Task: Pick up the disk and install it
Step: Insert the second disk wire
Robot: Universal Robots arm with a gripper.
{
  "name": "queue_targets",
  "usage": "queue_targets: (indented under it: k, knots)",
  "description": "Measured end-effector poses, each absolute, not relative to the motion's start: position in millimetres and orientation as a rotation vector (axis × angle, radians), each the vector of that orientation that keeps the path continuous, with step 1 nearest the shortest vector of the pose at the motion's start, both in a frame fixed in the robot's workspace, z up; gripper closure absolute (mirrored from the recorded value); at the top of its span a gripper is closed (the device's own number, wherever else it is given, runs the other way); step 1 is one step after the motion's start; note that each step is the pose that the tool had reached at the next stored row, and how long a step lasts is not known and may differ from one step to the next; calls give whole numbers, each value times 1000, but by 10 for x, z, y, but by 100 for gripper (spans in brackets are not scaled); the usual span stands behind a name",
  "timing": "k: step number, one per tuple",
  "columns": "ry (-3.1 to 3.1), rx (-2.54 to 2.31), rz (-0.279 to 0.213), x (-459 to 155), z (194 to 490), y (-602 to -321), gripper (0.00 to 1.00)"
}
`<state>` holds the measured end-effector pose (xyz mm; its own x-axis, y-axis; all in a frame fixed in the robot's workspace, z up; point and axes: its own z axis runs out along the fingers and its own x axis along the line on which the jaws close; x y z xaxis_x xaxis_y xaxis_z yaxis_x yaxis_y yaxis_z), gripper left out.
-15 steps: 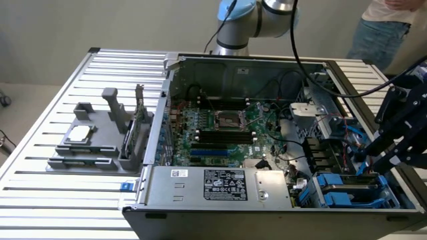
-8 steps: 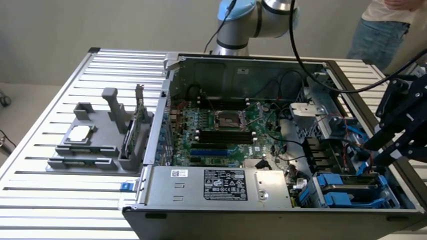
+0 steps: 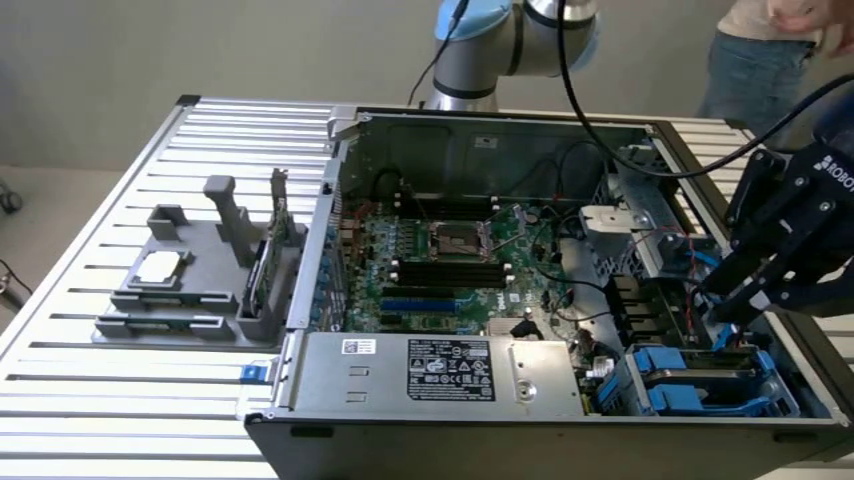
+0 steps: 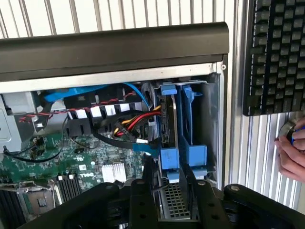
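**A:** The fingers, how do they stand?

**B:** Spread. The black gripper [image 4: 169, 183] hangs over the near corner of the case on the exterior view's right [image 3: 718, 315]. In the wrist view its two fingers [image 4: 143, 191] are apart, with a little gap either side of the blue end piece between them. They pinch nothing.

**A:** And the disk?

**B:** The flat silver-grey hard drive in its blue plastic carrier [image 4: 167, 119] stands on edge inside the drive bay, just beyond the fingertips. I cannot tell whether it is fully seated.

**A:** What sits beside it?

**B:** A second blue plastic carrier [image 4: 193, 119], just beside it towards the case wall. On the other side a bundle of red, yellow and black cables [image 4: 138, 121] runs in close to the drive.

**A:** Further out?

**B:** The open black computer case [image 3: 534, 445] lies on its side. Its green motherboard [image 3: 454, 270] is in the middle and a large grey metal box with a label [image 3: 441, 375] is along the near edge. The case rests on a slatted aluminium table [image 3: 134, 400].

**A:** Anything on the exterior view's left?

**B:** A grey plastic fixture [image 3: 174, 300], close beside the case, with a small square silver chip [image 3: 158, 265] on it.

**A:** Anyone about?

**B:** A person in jeans [image 3: 754, 60] stands at the far right. In the wrist view a hand [image 4: 293, 152] rests near a black keyboard [image 4: 276, 57] outside the case.
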<state>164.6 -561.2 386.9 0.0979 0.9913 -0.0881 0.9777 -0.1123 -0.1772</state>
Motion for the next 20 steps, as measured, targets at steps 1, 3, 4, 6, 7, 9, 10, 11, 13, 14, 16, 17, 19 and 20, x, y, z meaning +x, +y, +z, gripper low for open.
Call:
queue_targets:
  k: [1, 3, 4, 6, 7, 9, 10, 11, 13, 14, 16, 17, 19, 20]
  knots:
    - [-2044, -2275, 279, 1641, 3869, -5582, 64]
    - [-2052, -2284, 263, 1637, 3870, -5540, 64]
    - [-2058, -2292, 251, 1637, 3869, -5532, 64]
    - [-2070, -2308, 233, 1637, 3867, -5531, 64]
    - [-2077, -2318, 225, 1635, 3867, -5531, 64]
    - [-2091, -2337, 208, 1626, 3861, -5531, 64]
    - [-2096, -2344, 201, 1615, 3856, -5531, 64]
    - [-2098, -2347, 197, 1603, 3851, -5531, 64]
    - [-2099, -2348, 195, 1564, 3844, -5531, 64]
    - [-2099, -2349, 195, 1549, 3841, -5531, 64]
    - [-2100, -2349, 195, 1543, 3833, -5528, 64]
    - [-2100, -2350, 196, 1543, 3831, -5522, 64]
    - [-2101, -2351, 197, 1541, 3817, -5509, 64]
    - [-2101, -2351, 198, 1540, 3810, -5502, 64]
